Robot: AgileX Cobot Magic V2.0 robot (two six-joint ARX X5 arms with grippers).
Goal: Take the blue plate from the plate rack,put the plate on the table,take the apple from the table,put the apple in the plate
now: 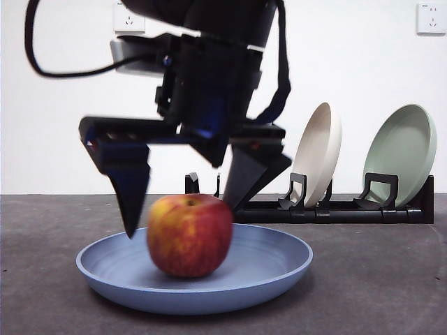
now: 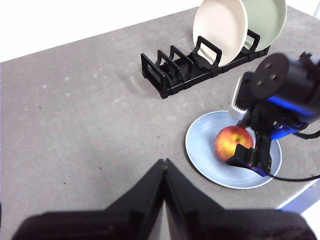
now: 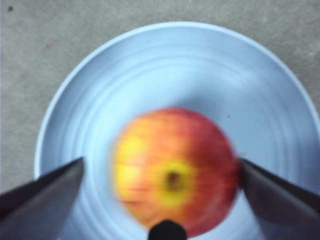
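While the left gripper waits with jaws together, the apple sits in the blue plate on the table; the right gripper straddles it, jaws apart, and should lift straight up without nudging it.

The apple sits in the blue plate on the counter. The right gripper hangs over it, jaws spread to either side. Behind, the plate rack holds a beige plate and a pale green plate upright.
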